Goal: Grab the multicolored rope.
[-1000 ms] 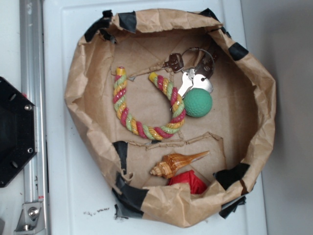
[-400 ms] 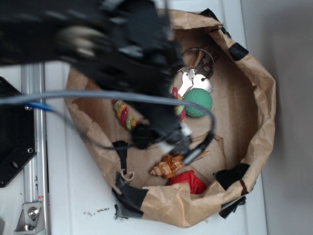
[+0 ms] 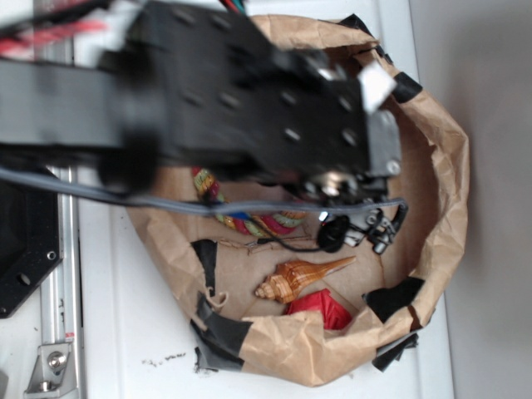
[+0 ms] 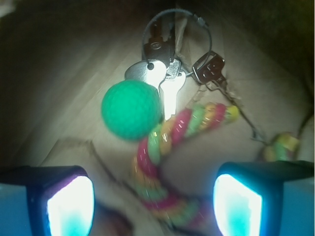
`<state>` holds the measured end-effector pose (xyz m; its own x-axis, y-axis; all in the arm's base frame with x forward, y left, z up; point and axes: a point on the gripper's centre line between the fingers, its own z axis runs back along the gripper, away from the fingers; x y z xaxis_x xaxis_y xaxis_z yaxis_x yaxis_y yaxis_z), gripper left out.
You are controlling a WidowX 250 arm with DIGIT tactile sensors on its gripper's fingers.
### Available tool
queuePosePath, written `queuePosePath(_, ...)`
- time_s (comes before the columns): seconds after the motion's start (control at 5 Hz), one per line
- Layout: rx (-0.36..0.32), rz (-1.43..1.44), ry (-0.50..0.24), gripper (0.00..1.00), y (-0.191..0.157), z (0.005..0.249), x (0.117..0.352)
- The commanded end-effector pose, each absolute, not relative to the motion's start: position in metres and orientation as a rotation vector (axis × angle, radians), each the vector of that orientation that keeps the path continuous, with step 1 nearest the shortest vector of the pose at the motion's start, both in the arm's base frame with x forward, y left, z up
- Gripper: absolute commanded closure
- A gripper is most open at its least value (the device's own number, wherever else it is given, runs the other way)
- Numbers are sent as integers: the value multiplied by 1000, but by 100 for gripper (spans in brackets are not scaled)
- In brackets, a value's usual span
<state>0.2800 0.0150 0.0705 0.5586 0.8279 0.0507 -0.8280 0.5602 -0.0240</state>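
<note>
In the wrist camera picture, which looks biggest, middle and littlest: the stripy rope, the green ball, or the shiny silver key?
1. The multicolored rope, longest, running out of frame.
2. The green ball.
3. The silver key, partly hidden behind the ball, so its rank is less sure.

Exterior bright, arm motion-blurred, wrist view dim, vignetted, soft foreground
</note>
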Motion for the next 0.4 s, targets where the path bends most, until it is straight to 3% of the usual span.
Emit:
queuePosePath(0.0,80,1094,-23,82,31,39,274)
queuePosePath(0.2,83,1141,4,100,31,33,269)
